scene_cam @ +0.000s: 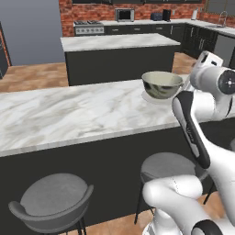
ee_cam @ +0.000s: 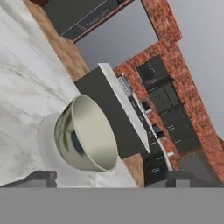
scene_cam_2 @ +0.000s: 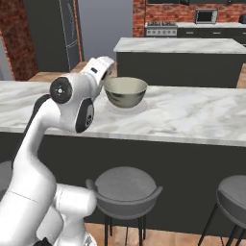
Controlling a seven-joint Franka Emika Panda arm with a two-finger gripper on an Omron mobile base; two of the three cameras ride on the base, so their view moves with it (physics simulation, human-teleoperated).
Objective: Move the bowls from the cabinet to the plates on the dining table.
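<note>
A glossy grey-green bowl with a cream rim stands upright on a pale round plate. The plate lies on the marble-topped dining table. My gripper hangs just beside the bowl, a little above the table top. It is open; its two dark fingertips stand wide apart with nothing between them and do not touch the bowl. Dark cabinets are in view along the far wall.
Grey round stools stand under the table's near edge. Behind the table is a second marble-topped island. A stove and a microwave line the far brick wall.
</note>
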